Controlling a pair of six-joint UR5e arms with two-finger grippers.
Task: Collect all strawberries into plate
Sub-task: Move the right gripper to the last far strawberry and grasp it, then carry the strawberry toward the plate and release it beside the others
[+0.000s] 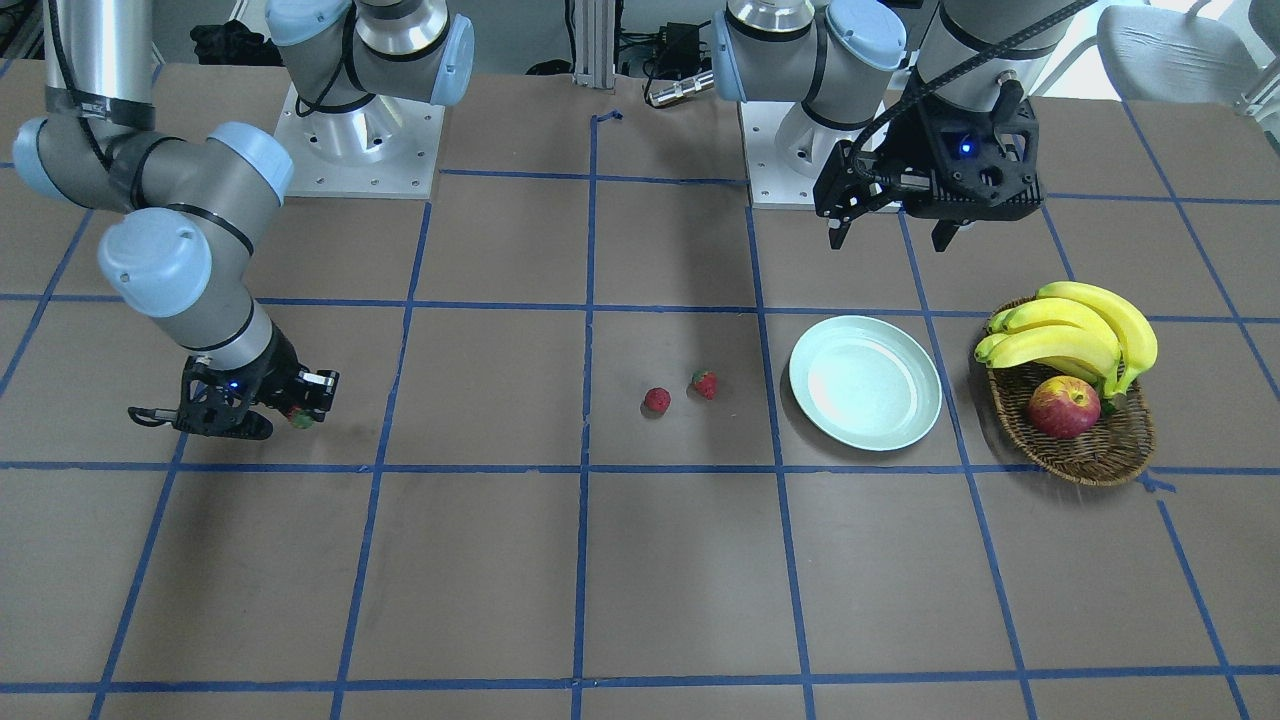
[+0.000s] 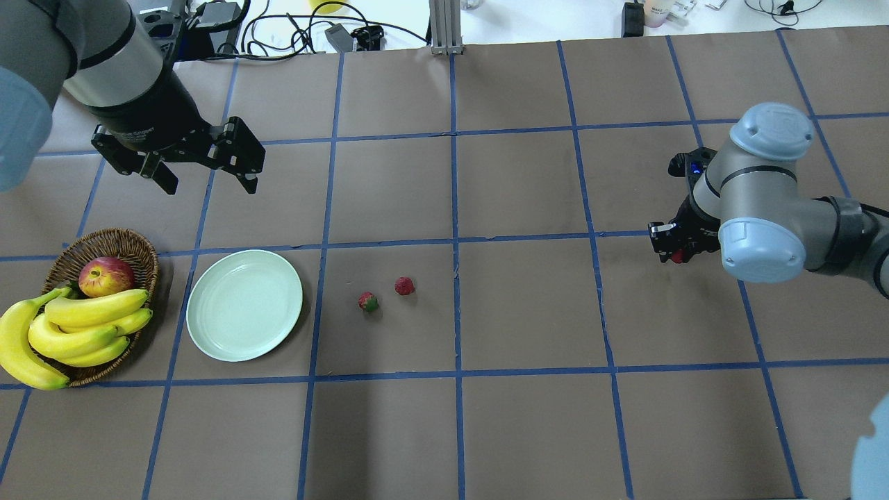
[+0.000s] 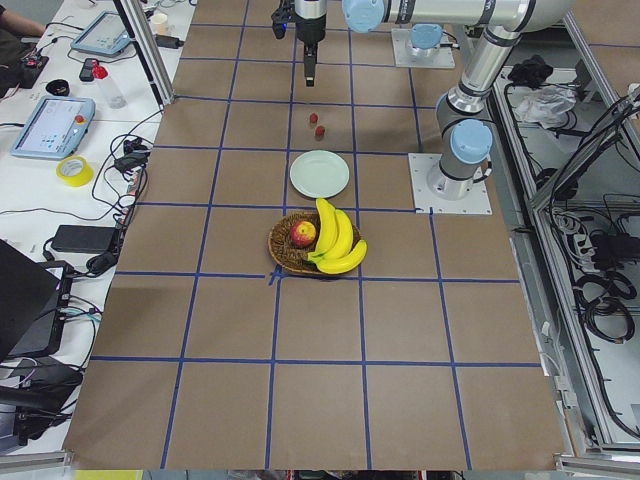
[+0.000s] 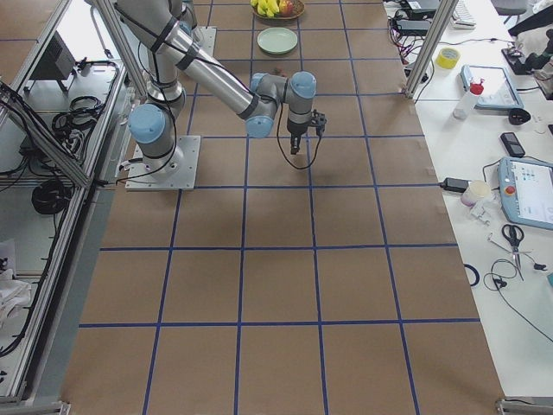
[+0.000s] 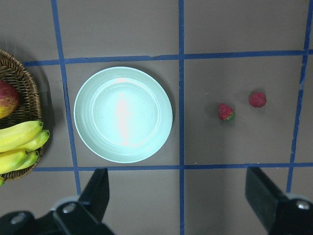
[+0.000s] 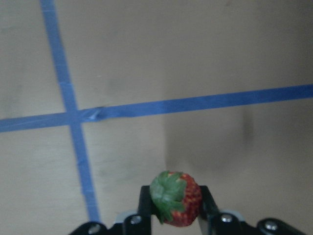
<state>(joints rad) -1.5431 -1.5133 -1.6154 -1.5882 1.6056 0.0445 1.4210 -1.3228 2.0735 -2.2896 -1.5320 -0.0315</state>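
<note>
Two strawberries lie on the brown table, one (image 1: 657, 400) (image 2: 404, 285) beside the other (image 1: 705, 384) (image 2: 368, 301), a short way from the pale green plate (image 1: 865, 382) (image 2: 244, 304) (image 5: 123, 114), which holds nothing. A third strawberry (image 6: 175, 203) with its green top showing sits between the fingers of my right gripper (image 1: 300, 415) (image 2: 675, 255), shut on it and lifted a little above the table, far from the plate. My left gripper (image 1: 890, 235) (image 2: 208, 182) hangs open and high over the table behind the plate, holding nothing.
A brown wicker basket (image 1: 1095, 455) (image 2: 104, 244) with bananas (image 1: 1075, 335) and a red-yellow apple (image 1: 1063, 407) stands just beyond the plate on my left side. Blue tape lines grid the table. Both arm bases stand at the robot's edge.
</note>
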